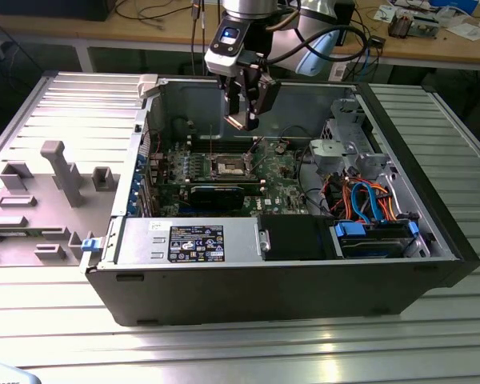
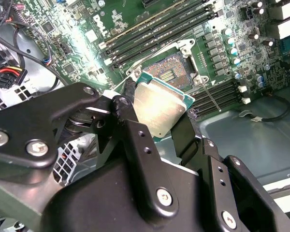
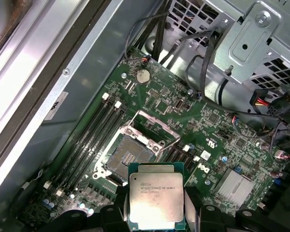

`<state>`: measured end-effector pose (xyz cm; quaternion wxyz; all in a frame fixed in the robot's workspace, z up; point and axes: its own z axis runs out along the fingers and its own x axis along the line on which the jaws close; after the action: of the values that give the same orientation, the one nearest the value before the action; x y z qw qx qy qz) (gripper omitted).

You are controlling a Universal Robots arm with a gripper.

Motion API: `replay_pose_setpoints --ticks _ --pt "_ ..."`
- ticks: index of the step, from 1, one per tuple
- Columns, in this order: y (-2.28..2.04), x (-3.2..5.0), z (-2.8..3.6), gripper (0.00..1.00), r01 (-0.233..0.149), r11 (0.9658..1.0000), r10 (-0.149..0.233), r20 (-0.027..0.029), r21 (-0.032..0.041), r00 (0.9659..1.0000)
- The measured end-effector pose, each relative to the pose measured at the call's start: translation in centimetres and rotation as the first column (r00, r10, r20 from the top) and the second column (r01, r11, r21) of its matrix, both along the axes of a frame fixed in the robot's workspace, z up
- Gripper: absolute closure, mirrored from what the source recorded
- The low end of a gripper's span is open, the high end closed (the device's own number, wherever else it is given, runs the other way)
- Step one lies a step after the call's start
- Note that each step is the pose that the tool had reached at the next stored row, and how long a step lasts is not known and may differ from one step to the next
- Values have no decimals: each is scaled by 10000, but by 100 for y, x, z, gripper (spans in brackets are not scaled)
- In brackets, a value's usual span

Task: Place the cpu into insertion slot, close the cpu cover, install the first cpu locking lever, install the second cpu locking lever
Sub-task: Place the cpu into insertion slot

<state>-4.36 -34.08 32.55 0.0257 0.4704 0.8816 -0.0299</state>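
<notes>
1 step was in hand: bringing the cpu [image 3: 156, 200] to the insertion slot [image 3: 128, 157]. Your gripper [image 1: 244, 118] hung over the open computer case [image 1: 288, 296] and its motherboard [image 3: 217, 145]. Its fingers [image 2: 130, 121] were clamped on 2 opposite edges of the chip, which sat above and just beside the socket and seemed tilted to the board. To do this well, I judge, you needed to level it and square its edges to the rim. The case held the board, a drive cage [image 1: 348, 148] and cables [image 1: 368, 200]. The slot lay bare, its cpu cover [image 3: 152, 129] raised.
</notes>
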Motion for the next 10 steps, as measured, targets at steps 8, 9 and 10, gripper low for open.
replay_pose_setpoints --ticks 8,9,10 --pt "0 0 0 45 116 9999 -116 0 0 9999" --pt "0 0 0 45 128 9999 -128 0 0 9999" --pt "0 0 0 45 140 9999 -140 0 0 9999"
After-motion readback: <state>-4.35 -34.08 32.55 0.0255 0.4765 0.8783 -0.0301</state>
